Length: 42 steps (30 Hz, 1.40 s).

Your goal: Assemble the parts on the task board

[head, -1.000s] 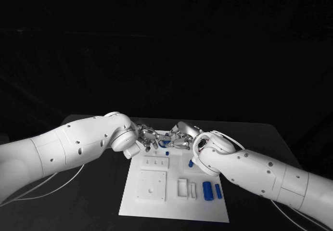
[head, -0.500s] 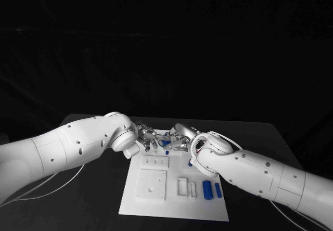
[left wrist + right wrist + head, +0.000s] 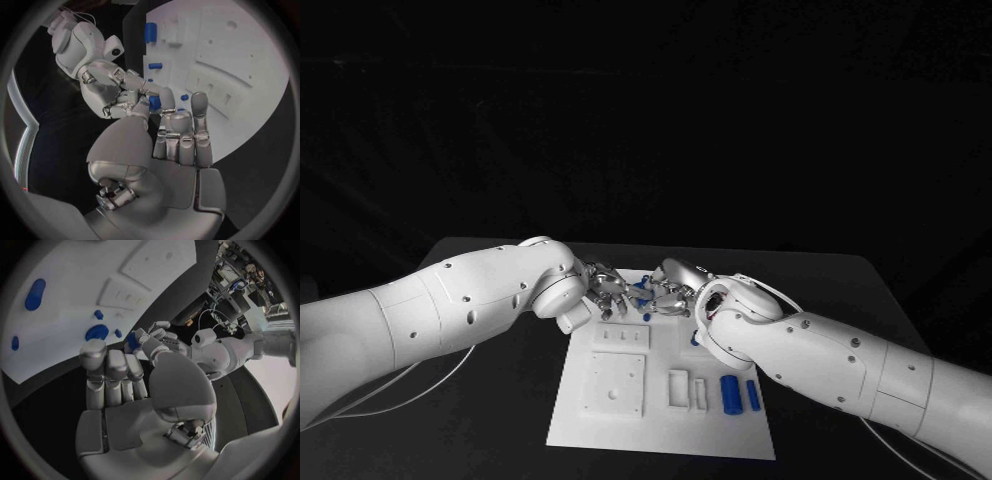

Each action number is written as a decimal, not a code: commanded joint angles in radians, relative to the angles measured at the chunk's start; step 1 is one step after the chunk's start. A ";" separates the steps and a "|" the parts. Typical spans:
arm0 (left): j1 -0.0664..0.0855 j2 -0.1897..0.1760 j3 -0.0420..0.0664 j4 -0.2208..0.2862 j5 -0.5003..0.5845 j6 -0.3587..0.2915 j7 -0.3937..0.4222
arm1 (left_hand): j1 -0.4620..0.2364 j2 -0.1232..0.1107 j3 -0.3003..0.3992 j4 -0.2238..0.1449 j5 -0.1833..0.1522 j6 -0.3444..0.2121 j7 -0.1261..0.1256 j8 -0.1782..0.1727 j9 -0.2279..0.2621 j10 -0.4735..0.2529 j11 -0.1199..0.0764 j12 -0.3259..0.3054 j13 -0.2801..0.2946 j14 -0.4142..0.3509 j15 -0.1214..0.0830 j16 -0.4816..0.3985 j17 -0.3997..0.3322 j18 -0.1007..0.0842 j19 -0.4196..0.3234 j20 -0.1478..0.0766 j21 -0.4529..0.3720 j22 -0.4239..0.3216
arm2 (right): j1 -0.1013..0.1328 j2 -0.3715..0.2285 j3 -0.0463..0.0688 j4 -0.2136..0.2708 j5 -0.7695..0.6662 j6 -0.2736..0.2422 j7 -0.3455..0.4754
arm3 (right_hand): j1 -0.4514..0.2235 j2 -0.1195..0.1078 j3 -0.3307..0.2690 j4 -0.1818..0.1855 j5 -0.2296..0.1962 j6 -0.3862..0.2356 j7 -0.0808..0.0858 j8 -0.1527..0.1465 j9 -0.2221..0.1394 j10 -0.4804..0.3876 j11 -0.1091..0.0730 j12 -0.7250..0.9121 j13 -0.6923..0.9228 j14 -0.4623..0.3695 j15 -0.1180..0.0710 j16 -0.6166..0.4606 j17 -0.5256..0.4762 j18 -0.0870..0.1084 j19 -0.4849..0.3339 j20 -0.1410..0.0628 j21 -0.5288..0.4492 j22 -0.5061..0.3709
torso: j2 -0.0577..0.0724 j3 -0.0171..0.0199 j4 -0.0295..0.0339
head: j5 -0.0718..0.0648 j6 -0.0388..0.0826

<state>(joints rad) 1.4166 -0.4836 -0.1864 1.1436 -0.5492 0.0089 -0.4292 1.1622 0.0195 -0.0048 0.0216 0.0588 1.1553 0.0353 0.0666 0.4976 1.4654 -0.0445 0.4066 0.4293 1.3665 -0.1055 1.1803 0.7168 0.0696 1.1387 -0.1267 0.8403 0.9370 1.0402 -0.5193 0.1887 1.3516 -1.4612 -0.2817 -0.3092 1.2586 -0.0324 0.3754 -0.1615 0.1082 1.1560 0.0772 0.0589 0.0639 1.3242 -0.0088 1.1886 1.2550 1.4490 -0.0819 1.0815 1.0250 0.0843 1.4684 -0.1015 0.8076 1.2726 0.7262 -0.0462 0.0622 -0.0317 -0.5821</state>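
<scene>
Overhead first: you have both arms meeting at the far end of the white board (image 3: 661, 420) on the bench (image 3: 488, 400). The left robot hand (image 3: 606, 290) and the right robot hand (image 3: 671, 290) are fingertip to fingertip, with a small blue part (image 3: 643, 287) caught between them. Other blue pieces lie loose on the board nearer the robot, including a long peg (image 3: 731, 394) and a slimmer one (image 3: 753, 395) beside it.

From the left wrist, you see the left robot hand (image 3: 169, 150) with its long fingers bent at the joints, not wrapped around anything, while its thumb side reaches toward the blue part (image 3: 154, 103). The right robot hand (image 3: 125, 90) has its fingertips closed on that part.

From the right wrist, the right robot hand (image 3: 125, 380) pinches the blue part (image 3: 132, 340) at its tips, and the left robot hand's fingers (image 3: 159, 326) touch it from the other side (whether they truly grip it, you cannot tell).

Expect this piece to be light, rigid and smooth plastic, so it will probably slip or twist rather than bend. Take it across its sides with the fingertips, firmly but gently.
</scene>
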 commanded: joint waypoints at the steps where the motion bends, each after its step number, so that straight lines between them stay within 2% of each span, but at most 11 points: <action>1: -0.003 0.006 -0.002 -0.002 0.006 0.031 0.002 | -0.002 0.005 -0.002 -0.005 0.001 0.000 -0.001 -0.002 -0.002 0.000 -0.008 0.004 0.001 -0.003 -0.003 0.003 0.002 -0.015 0.007 0.000 -0.005 0.006 | 0.001 0.003 0.000 0.003 -0.009 0.011 0.004 | 0.002 0.008 -0.001 0.003 0.003 0.006 0.003 0.003 0.001 -0.004 0.001 -0.006 -0.001 -0.003 -0.006 -0.005 -0.001 -0.003 0.055 -0.007 -0.003 -0.001 | 0.000 0.0006 0.0007 | -0.003 -0.001; 9: -0.004 0.012 -0.007 -0.008 0.017 0.038 0.000 | -0.009 0.000 -0.003 0.003 -0.002 -0.001 0.000 -0.002 -0.002 0.000 -0.008 0.007 0.003 -0.003 -0.002 0.006 0.005 -0.016 0.010 0.000 -0.014 0.016 | 0.001 0.010 0.000 0.002 -0.009 0.017 0.006 | 0.003 0.009 -0.003 0.004 0.005 0.007 0.003 0.004 0.001 -0.003 0.001 -0.005 -0.001 -0.003 -0.006 -0.005 -0.002 -0.003 0.055 -0.008 -0.004 -0.003 | 0.001 0.0009 0.0009 | -0.003 -0.002; 13: -0.004 0.013 -0.008 -0.008 0.023 0.035 0.001 | 0.004 0.012 0.005 -0.002 0.006 -0.001 -0.001 -0.002 -0.003 -0.001 -0.009 0.007 0.003 -0.004 -0.003 0.005 0.004 -0.016 0.011 0.000 -0.018 0.021 | 0.001 0.012 0.000 0.000 -0.009 0.021 0.006 | 0.003 0.009 -0.005 0.003 0.005 0.007 0.002 0.003 0.001 -0.003 0.001 -0.005 -0.001 -0.003 -0.007 -0.006 -0.002 -0.003 0.055 -0.008 -0.002 -0.004 | 0.000 0.0003 0.0014 | -0.004 -0.003; 15: -0.004 0.013 -0.008 -0.008 0.026 0.033 0.003 | 0.023 0.028 0.016 -0.016 0.026 0.000 -0.003 -0.002 -0.003 -0.003 -0.009 0.006 0.002 -0.005 -0.003 0.003 0.001 -0.016 0.011 0.000 -0.021 0.024 | 0.000 0.012 0.000 -0.002 -0.008 0.022 0.005 | 0.003 0.009 -0.005 0.003 0.005 0.007 0.002 0.003 0.001 -0.003 0.001 -0.005 -0.001 -0.003 -0.007 -0.006 -0.002 -0.003 0.055 -0.008 -0.002 -0.004 | 0.000 0.0001 0.0013 | -0.003 -0.004; 20: -0.004 0.012 -0.008 -0.008 0.033 0.037 0.005 | 0.100 0.070 0.057 -0.079 0.131 0.003 -0.013 -0.001 -0.002 -0.007 -0.012 0.003 0.000 -0.007 -0.006 0.000 -0.002 -0.019 0.011 -0.003 -0.028 0.032 | 0.000 0.012 -0.001 -0.005 -0.008 0.022 0.000 | 0.003 0.009 -0.005 0.003 0.005 0.007 0.002 0.003 0.001 -0.003 0.001 -0.005 -0.001 -0.003 -0.007 -0.006 -0.002 -0.003 0.055 -0.008 -0.002 -0.004 | 0.001 -0.0001 0.0004 | -0.003 -0.005; 21: -0.004 0.011 -0.008 -0.008 0.035 0.039 0.005 | 0.106 0.074 0.063 -0.089 0.132 0.004 -0.013 -0.001 0.000 -0.007 -0.012 0.002 -0.001 -0.007 -0.006 0.000 -0.001 -0.019 0.011 -0.003 -0.029 0.034 | 0.000 0.012 -0.001 -0.006 -0.008 0.022 0.000 | 0.003 0.009 -0.007 0.004 0.006 0.007 0.002 0.003 0.001 -0.005 0.001 -0.006 -0.002 -0.003 -0.007 -0.007 -0.003 -0.003 0.055 -0.009 -0.004 -0.006 | 0.001 -0.0001 0.0004 | -0.004 -0.005; 23: -0.004 0.011 -0.008 -0.008 0.037 0.043 0.007 | 0.120 0.083 0.090 -0.110 0.097 0.005 -0.015 0.000 0.007 -0.005 -0.012 -0.001 -0.004 -0.007 -0.007 0.002 0.001 -0.020 0.011 -0.004 -0.032 0.038 | 0.000 0.012 -0.001 -0.008 -0.008 0.023 -0.001 | 0.003 0.009 -0.007 0.004 0.006 0.007 0.002 0.003 0.001 -0.005 0.001 -0.006 -0.002 -0.003 -0.007 -0.007 -0.003 -0.003 0.055 -0.009 -0.004 -0.006 | 0.001 0.0000 0.0006 | -0.004 -0.006; 28: -0.004 0.009 -0.008 -0.008 0.042 0.043 0.013 | 0.094 0.070 0.176 -0.148 0.128 0.021 -0.019 0.006 0.072 0.007 -0.011 -0.009 -0.014 -0.006 -0.008 0.004 0.006 -0.021 0.012 -0.005 -0.041 0.054 | 0.000 0.013 -0.001 -0.010 -0.008 0.024 -0.002 | 0.003 0.009 -0.007 0.004 0.006 0.007 0.002 0.003 0.001 -0.005 0.001 -0.006 -0.002 -0.003 -0.007 -0.007 -0.003 -0.003 0.055 -0.009 -0.004 -0.006 | 0.000 0.0002 0.0019 | -0.005 -0.007; 31: -0.004 0.008 -0.008 -0.009 0.044 0.042 0.015 | 0.066 0.055 0.231 -0.160 0.128 0.023 -0.021 0.002 0.137 0.014 -0.012 -0.014 -0.020 -0.006 -0.010 0.004 0.007 -0.022 0.014 -0.006 -0.050 0.069 | 0.000 0.014 -0.001 -0.011 -0.008 0.026 -0.002 | 0.003 0.009 -0.007 0.004 0.006 0.007 0.002 0.003 0.001 -0.005 0.001 -0.006 -0.002 -0.003 -0.007 -0.007 -0.003 -0.003 0.055 -0.009 -0.004 -0.006 | 0.001 0.0001 0.0015 | -0.005 -0.008; 37: -0.004 0.005 -0.007 -0.009 0.046 0.045 0.018 | 0.044 0.042 0.260 -0.147 0.122 0.038 -0.030 0.002 0.237 0.016 -0.015 -0.013 -0.018 -0.006 -0.012 0.005 0.010 -0.025 0.021 -0.009 -0.066 0.089 | 0.000 0.013 -0.002 -0.013 -0.008 0.026 -0.003 | 0.003 0.009 -0.007 0.004 0.006 0.007 0.002 0.003 0.001 -0.005 0.001 -0.006 -0.002 -0.003 -0.007 -0.007 -0.003 -0.003 0.055 -0.009 -0.004 -0.006 | 0.001 0.0003 0.0013 | -0.007 -0.008; 42: -0.004 0.005 -0.007 -0.010 0.047 0.046 0.019 | 0.037 0.037 0.270 -0.135 0.115 0.050 -0.036 0.001 0.292 0.022 -0.018 -0.008 -0.014 0.000 -0.015 0.018 0.029 -0.027 0.029 -0.011 -0.083 0.111 | -0.001 0.013 -0.002 -0.014 -0.007 0.024 -0.002 | 0.002 0.010 -0.009 0.005 0.005 0.007 0.002 0.003 0.001 -0.006 0.000 -0.007 -0.003 -0.004 -0.008 -0.010 -0.005 -0.003 0.054 -0.009 -0.006 -0.009 | 0.001 0.0010 0.0010 | -0.006 -0.010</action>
<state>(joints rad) 1.4138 -0.4791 -0.1934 1.1318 -0.5101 0.0314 -0.4226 1.2081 0.0569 0.2253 -0.0780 0.1778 1.1590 0.0358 0.0667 0.4904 1.4635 -0.0568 0.3956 0.4146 1.3628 -0.1153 1.1931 0.7431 0.0540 1.1600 -0.1376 0.7605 1.0456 1.0390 -0.5061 0.1859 1.3395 -1.4613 -0.2616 -0.3143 1.2596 -0.0324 0.3696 -0.1616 0.1124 1.1562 0.0811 0.0589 0.0634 1.3242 -0.0088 1.1846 1.2529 1.4462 -0.0841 1.0775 1.0209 0.0842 1.4646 -0.1048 0.8076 1.2646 0.7272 -0.0457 0.0634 -0.0388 -0.5902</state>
